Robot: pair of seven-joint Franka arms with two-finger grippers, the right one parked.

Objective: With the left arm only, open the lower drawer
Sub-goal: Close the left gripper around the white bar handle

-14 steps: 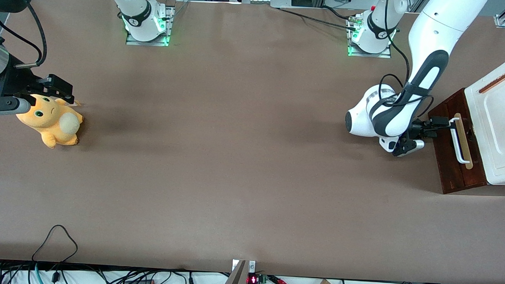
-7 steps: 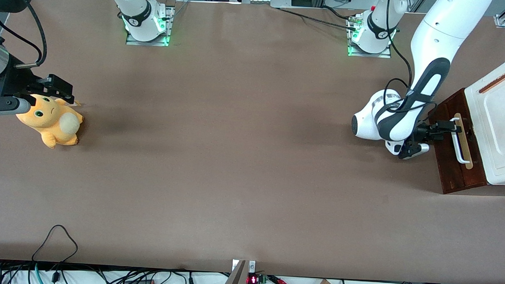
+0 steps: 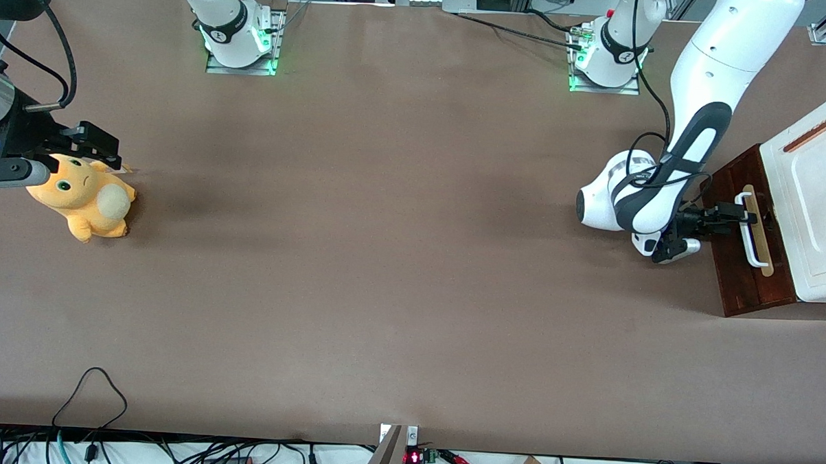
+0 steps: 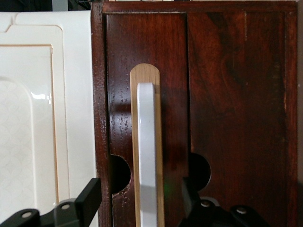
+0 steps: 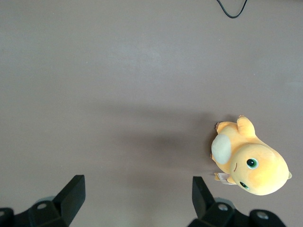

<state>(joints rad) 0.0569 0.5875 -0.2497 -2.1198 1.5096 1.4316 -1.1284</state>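
The lower drawer (image 3: 738, 274) is a dark red-brown wooden front with a white bar handle (image 3: 754, 242) on a pale wood strip, below the white cabinet top (image 3: 816, 198), toward the working arm's end of the table. My left arm (image 3: 691, 139) reaches down to it. My left gripper (image 3: 738, 214) is at the handle. In the left wrist view the drawer front (image 4: 236, 94) fills most of the frame. The gripper (image 4: 140, 201) is open, with one of its fingers (image 4: 87, 201) on each side of the handle (image 4: 147, 156), not pressing on it.
The white cabinet top also shows in the left wrist view (image 4: 42, 118). An orange plush toy (image 3: 84, 196) lies toward the parked arm's end of the table. Both arm bases (image 3: 604, 60) stand farthest from the front camera. Cables (image 3: 91, 392) hang at the nearest edge.
My left gripper has moved closer to the drawer and a little nearer the front camera along the handle. The drawer has not moved.
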